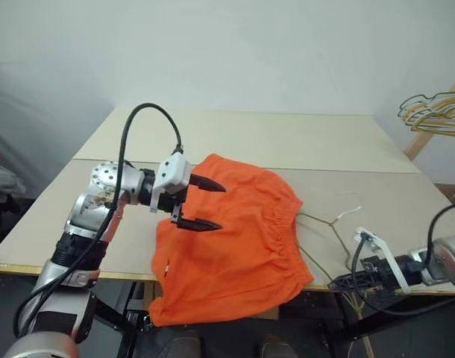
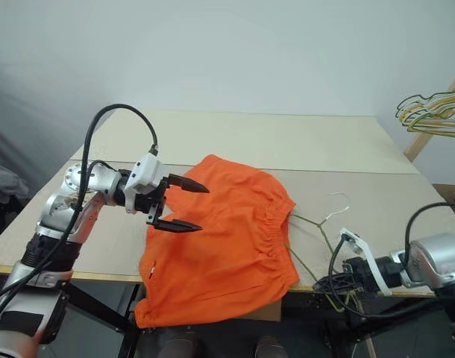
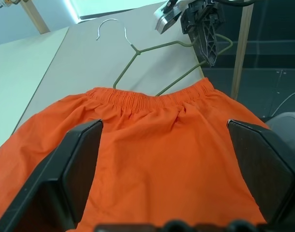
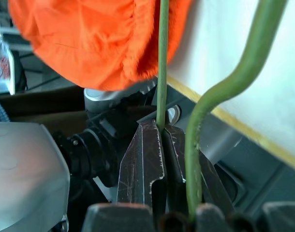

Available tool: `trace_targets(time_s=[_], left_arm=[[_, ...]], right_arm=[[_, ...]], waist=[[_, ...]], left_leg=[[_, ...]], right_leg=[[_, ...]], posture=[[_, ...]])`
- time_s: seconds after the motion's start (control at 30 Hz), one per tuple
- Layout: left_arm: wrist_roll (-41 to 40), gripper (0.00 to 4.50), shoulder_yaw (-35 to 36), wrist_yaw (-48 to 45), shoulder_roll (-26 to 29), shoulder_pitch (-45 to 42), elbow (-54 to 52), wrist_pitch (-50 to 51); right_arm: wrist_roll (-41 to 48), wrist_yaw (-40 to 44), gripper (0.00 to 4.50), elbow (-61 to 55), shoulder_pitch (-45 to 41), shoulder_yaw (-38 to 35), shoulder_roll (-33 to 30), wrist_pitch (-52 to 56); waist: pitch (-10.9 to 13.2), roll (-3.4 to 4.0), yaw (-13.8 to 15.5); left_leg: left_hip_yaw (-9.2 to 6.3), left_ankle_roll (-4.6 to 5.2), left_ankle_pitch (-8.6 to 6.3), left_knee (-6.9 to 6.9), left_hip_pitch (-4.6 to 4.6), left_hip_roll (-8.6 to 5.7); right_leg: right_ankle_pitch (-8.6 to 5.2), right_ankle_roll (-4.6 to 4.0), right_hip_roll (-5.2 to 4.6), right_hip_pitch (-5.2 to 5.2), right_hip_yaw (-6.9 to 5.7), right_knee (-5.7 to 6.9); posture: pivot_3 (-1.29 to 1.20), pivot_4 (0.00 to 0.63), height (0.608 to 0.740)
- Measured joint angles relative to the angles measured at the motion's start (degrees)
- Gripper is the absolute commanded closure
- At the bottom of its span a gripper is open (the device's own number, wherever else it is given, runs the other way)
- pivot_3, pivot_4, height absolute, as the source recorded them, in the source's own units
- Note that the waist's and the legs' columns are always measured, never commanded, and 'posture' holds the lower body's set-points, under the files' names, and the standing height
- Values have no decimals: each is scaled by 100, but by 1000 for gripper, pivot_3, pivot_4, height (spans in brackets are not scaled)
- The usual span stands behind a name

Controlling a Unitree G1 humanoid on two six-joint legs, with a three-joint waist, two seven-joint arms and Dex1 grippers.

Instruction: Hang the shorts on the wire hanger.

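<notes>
Bright orange soft fabric shorts lie unhung on the worktop's near edge. Right tool is clamped on the thin olive-grey wire hanger; left tool hovers, fingers apart.

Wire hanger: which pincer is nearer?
Right. The right pincer is shut on the wire hanger at the table's near edge; the left pincer hovers open over the shorts, away from it.

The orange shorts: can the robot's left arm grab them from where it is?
Probably yes. The left gripper hovers wide open right over the shorts, and nothing sits between them. The right gripper is shut on the wire hanger.
</notes>
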Motion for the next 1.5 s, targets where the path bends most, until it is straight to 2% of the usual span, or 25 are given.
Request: trace_targets(time_s=[0.23,0.47,0.67,0.8,0.97,1.07,1.13,1.23,1.5], left_arm=[[-17,45,37,60,95,137,-207,10],[-27,45,56,70,146,192,-238,17],[-76,45,64,71,155,195,-254,25],[-126,45,63,70,158,193,-255,27],[-127,45,40,61,123,133,-207,14],[-126,45,13,56,106,63,-167,11],[21,45,-75,-49,-32,-420,451,-278],[261,45,-91,-123,-162,-1265,1404,-773],[988,45,-122,-344,-385,-2777,3857,-2468]], right_arm=[[-329,-310,4500,1419,-845,18,853,76],[-313,50,4500,1405,-726,131,907,145],[-523,-329,4500,2119,-1105,-218,1172,84],[-547,-725,4500,1933,-1115,-665,1175,21],[-504,-1133,4500,1006,-716,-1244,1136,32],[-508,-1264,4500,792,-690,-1295,1112,30],[-1262,-1762,4500,-636,-563,-820,569,-773],[-1795,-1905,4500,-1609,-1202,-378,195,-1306],[-2551,-1771,4500,-2172,-2414,763,221,-1725]], waist=[[1,-1,144],[1,-1,313],[1,-1,303],[1,-1,307],[1,-1,311],[1,-1,283],[9,21,265],[9,21,173],[8,19,-24]], left_leg=[[0,0,0,-2,-7,-1],[-1,0,0,1,-13,0],[0,0,0,4,-10,0],[0,0,0,2,-20,0],[-2,0,0,3,-23,0],[-1,0,0,4,-18,0],[4,0,1,6,-36,0],[3,0,1,4,-57,2],[5,1,0,1,-122,-1]], right_leg=[[2,-3,0,-5,-1,-1],[2,-2,0,-8,-6,-1],[10,-5,2,-8,-4,-1],[8,-4,1,-14,-4,-2],[7,-3,1,-14,-6,-3],[9,-2,1,-11,-5,-3],[9,-2,1,-38,-3,-1],[14,-7,6,-65,-3,0],[35,-46,4,-119,2,-6]], posture=[[241,0,740],[251,0,740],[240,0,740],[221,0,740],[193,0,740],[150,0,740],[136,0,740],[103,0,740],[70,0,740]])
